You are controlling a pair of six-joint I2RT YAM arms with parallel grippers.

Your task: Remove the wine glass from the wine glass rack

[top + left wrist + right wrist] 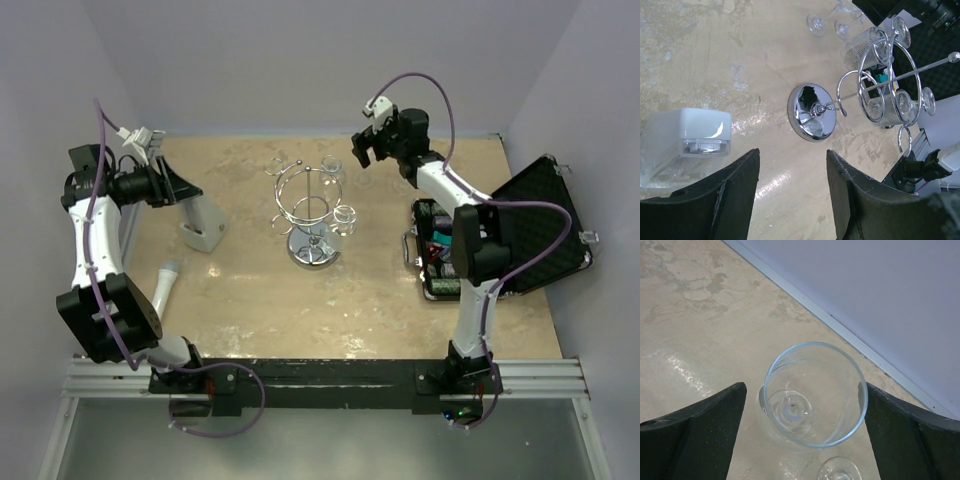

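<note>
The chrome wine glass rack [312,215] stands mid-table; in the left wrist view its disc base [811,111] and ring of hooks show, with glasses hanging on it [880,102]. Two hanging glasses show on its right side. A clear wine glass [333,170] stands upright on the table behind the rack. In the right wrist view its rim [815,392] lies between the spread fingers of my open right gripper [802,390], without visible contact. My right gripper [362,148] hovers at the back. My left gripper [185,190] is open and empty [792,195], left of the rack.
A white box [203,232] stands by the left gripper. A white and grey cylinder [165,283] lies at front left. An open black case [520,235] sits at the right. A second glass foot [840,471] stands beside the upright glass. The back wall is close.
</note>
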